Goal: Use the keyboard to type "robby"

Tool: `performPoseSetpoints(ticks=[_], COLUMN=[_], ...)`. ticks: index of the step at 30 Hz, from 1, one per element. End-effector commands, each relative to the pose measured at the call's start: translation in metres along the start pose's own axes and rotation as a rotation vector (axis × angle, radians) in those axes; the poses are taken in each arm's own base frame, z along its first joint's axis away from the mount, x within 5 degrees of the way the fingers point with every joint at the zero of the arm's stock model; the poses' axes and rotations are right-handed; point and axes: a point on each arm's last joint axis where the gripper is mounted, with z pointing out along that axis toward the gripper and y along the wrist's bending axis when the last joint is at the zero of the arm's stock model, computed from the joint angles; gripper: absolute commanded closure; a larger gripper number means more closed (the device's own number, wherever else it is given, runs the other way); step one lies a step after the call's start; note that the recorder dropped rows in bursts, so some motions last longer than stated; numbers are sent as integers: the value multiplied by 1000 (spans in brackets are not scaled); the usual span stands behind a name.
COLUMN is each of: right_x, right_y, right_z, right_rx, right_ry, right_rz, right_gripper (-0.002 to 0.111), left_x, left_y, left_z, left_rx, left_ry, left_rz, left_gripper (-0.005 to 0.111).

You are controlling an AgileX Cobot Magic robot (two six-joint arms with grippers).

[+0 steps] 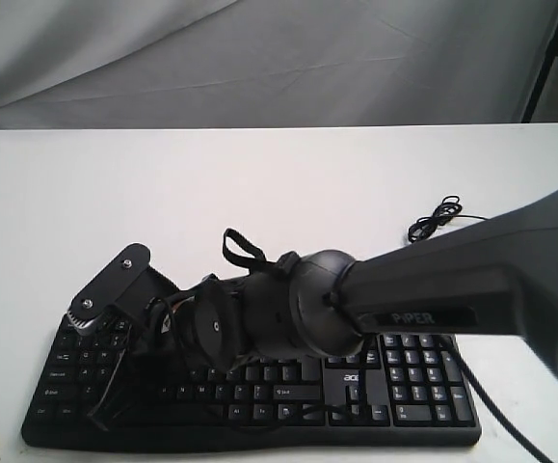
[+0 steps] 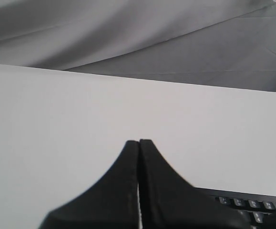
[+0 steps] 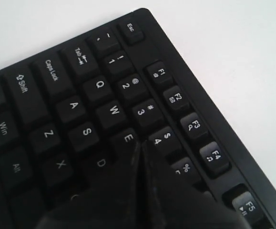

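The black keyboard (image 1: 259, 391) lies at the near edge of the white table, number pad to the right. My right arm (image 1: 423, 289) reaches across it from the right to its left half. In the right wrist view the right gripper (image 3: 140, 143) is shut with nothing in it. Its tip is low over the keyboard (image 3: 80, 95), just past the E key (image 3: 127, 138) and beside the 4 key (image 3: 160, 138); I cannot tell whether it touches. The left gripper (image 2: 138, 141) is shut and empty. It points over bare table past the keyboard's (image 2: 252, 204) far left corner (image 1: 134, 256).
The keyboard's thin black cable lies coiled (image 1: 435, 218) on the table behind the right arm. White table (image 1: 259, 183) stretches behind the keyboard to a grey cloth backdrop (image 1: 259, 58). A black stand leg (image 1: 548, 58) rises at the far right.
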Motion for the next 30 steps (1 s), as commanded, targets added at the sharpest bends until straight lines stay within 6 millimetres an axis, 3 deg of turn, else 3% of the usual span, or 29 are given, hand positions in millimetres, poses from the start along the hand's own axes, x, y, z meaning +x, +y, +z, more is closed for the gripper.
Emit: performPoseSetpoints(ticks=[1, 5, 10, 12, 21, 30], right_x=[-4, -11, 23, 37, 45, 44], right_y=[-3, -22, -40, -44, -37, -39], right_z=[-4, -39, -84, -85, -69, -68], right_rx=[3, 23, 90, 109, 102, 116], right_ry=[-9, -32, -19, 2, 33, 18], right_rz=[-25, -16, 34, 46, 18, 12], right_gripper=[108, 108, 108, 108, 108, 108], left_x=[1, 1, 1, 1, 1, 1], left_y=[0, 0, 0, 0, 0, 0], left_z=[0, 0, 0, 0, 0, 0], left_rx=[6, 6, 6, 6, 6, 6], left_ry=[-1, -1, -1, -1, -1, -1], left_rz=[-13, -13, -13, -13, -13, -13], left_gripper=[107, 107, 107, 107, 107, 107])
